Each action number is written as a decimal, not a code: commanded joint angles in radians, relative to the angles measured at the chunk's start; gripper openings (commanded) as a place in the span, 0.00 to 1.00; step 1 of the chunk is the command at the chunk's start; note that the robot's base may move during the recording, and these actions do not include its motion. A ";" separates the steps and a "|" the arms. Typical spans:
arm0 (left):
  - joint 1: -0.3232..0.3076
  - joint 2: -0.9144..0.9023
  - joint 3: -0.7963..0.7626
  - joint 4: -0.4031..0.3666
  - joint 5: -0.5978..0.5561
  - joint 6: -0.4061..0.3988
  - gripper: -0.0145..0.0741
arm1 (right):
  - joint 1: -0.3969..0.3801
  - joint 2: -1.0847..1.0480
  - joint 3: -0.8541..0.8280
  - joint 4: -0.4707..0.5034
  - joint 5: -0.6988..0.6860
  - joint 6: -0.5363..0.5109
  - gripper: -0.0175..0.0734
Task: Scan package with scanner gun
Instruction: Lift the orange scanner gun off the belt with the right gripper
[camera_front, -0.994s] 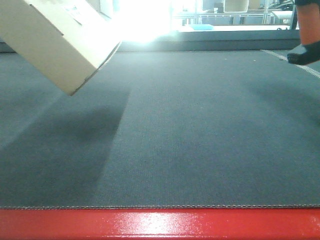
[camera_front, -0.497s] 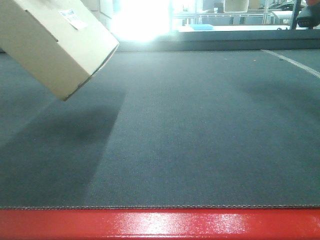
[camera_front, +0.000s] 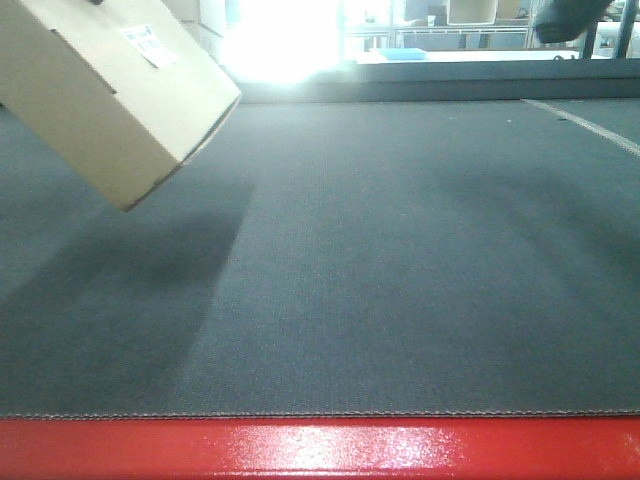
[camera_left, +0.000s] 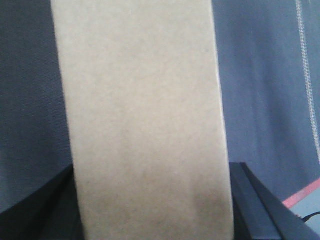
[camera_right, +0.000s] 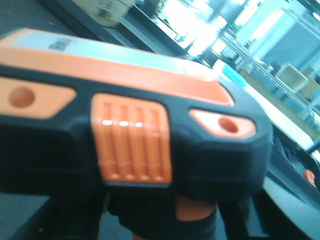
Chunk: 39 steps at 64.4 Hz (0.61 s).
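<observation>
In the front view, the package is seen tilted and held clear of the mat at far left, label upward. At the left wrist, it is clamped between the fingers of the left gripper. At the right wrist, the scanner is held by its handle in the right gripper.

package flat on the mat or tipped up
Tipped: the package hangs corner-down above the grey mat, its shadow beneath.

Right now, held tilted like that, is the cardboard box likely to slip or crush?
Probably stiff: the package shows flat faces and crisp edges in the left gripper. Likely light, hanging tilted from one pinch. Its cardboard looks smooth, so it might pivot.
</observation>
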 joint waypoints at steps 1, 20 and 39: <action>-0.023 -0.006 0.000 -0.020 -0.003 0.008 0.04 | 0.014 -0.013 -0.018 -0.005 -0.063 -0.016 0.02; -0.059 -0.006 0.000 -0.020 -0.003 0.008 0.04 | 0.012 -0.006 -0.018 -0.005 -0.071 -0.023 0.02; -0.058 -0.006 0.000 -0.020 -0.003 0.008 0.04 | -0.059 0.019 -0.018 0.017 -0.082 -0.027 0.02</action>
